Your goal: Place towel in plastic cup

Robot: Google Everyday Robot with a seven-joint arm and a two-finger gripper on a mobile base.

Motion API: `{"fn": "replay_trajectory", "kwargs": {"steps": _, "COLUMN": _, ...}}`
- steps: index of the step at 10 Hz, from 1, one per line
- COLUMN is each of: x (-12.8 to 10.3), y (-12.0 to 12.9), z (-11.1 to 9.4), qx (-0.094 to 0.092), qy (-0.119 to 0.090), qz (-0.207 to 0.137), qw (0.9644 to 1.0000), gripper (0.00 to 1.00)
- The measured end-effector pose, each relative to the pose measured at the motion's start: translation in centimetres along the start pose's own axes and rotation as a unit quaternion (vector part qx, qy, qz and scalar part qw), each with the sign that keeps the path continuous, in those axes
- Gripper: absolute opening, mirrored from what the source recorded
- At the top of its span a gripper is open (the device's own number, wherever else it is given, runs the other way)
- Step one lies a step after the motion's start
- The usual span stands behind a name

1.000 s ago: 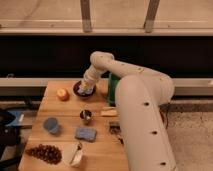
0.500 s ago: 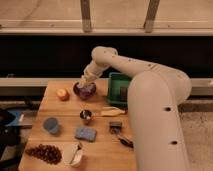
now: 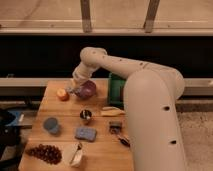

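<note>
My gripper (image 3: 75, 88) hangs low over the back of the wooden table (image 3: 102, 150), at the left rim of the purple bowl (image 3: 88, 89). It is shut on the towel (image 3: 71, 90), a small pale scrap of cloth showing under the fingertips between the bowl and an orange (image 3: 62, 94). The plastic cup (image 3: 51, 125), short and blue-grey, stands upright near the table's left edge. It is well in front of the gripper and a little to its left.
A metal cup (image 3: 86, 116) stands mid-table with a blue sponge (image 3: 85, 133) in front of it. Grapes (image 3: 44, 152) and a white mug (image 3: 75, 154) lie at the front left. A green bin (image 3: 116, 90) sits behind a yellowish item (image 3: 112, 112); my arm covers the table's right side.
The gripper has swung left from above the purple bowl to the bowl's left rim, toward the orange, carrying the pale cloth. The objects on the table have stayed put.
</note>
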Motion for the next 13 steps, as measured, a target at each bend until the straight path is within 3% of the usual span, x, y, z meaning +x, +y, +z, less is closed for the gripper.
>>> {"fn": "replay_trajectory", "kwargs": {"steps": 3, "x": -0.4, "y": 3.7, "z": 0.4, "qx": -0.007, "qy": 0.01, "qz": -0.04, "qw": 0.9991, "gripper": 0.0}}
{"fn": "replay_trajectory", "kwargs": {"steps": 9, "x": -0.3, "y": 3.3, "z": 0.3, "qx": -0.005, "qy": 0.01, "qz": -0.037, "qw": 0.9992, "gripper": 0.0}}
{"fn": "replay_trajectory", "kwargs": {"steps": 13, "x": 1.7, "y": 5.7, "z": 2.6, "qx": -0.037, "qy": 0.027, "qz": -0.04, "qw": 0.9981, "gripper": 0.0}}
